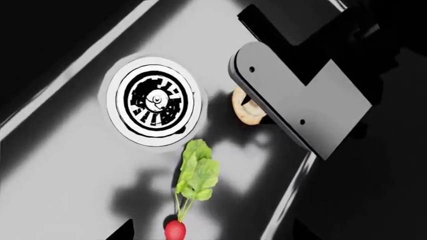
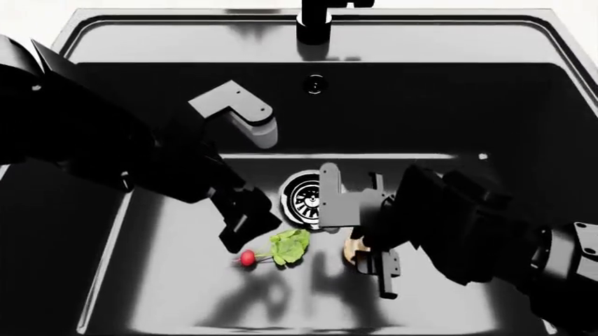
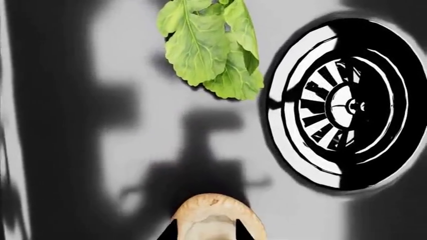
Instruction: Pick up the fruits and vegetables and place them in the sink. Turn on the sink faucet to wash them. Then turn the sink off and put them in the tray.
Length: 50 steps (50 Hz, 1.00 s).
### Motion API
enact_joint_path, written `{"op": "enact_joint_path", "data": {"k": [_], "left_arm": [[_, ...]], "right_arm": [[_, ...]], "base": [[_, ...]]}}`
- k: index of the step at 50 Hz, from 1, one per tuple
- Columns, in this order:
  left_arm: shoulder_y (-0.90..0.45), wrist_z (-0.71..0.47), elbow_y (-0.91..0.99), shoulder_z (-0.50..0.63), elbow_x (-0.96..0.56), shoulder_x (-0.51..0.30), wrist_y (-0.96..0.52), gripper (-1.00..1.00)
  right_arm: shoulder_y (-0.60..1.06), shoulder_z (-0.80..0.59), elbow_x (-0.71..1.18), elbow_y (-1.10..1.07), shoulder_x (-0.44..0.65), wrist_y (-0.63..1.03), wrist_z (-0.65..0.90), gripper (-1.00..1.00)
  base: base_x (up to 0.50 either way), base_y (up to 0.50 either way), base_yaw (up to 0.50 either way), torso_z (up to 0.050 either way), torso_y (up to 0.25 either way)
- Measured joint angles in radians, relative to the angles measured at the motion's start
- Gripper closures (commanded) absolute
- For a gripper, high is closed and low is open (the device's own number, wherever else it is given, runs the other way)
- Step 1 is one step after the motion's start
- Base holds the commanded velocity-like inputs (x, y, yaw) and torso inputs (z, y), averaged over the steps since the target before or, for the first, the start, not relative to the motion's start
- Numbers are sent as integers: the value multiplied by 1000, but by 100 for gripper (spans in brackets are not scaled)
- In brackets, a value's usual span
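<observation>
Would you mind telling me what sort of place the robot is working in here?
Most likely a kitchen sink area, in simulation: a large black rectangular basin with a steel rim, a round chrome drain, a black upright faucet, and a red radish with green leaves lying inside.

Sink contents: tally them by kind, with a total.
Radish, red with green leaves: 1
Mushroom, tan: 1
Drain, chrome: 1
Total: 3 in the sink, 2 of them produce.

Radish (image 2: 248, 259) — drain (image 2: 301, 197) — mushroom (image 2: 354, 249), close-set.
</observation>
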Motion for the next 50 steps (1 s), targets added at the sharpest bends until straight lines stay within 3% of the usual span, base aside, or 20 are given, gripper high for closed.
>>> {"op": "enact_joint_path", "data": {"k": [28,50], "left_arm": [[27,54,-2,39,46,25,36,-100],[72,240,-90,201,255,120,101,-100]], "right_arm": [[37,82,23,-85,78,42,6,100],[118,176,68,-210,186,103,-5,100]], "base": [[0,0,0,-1,-1],[0,0,0,0,0]]}}
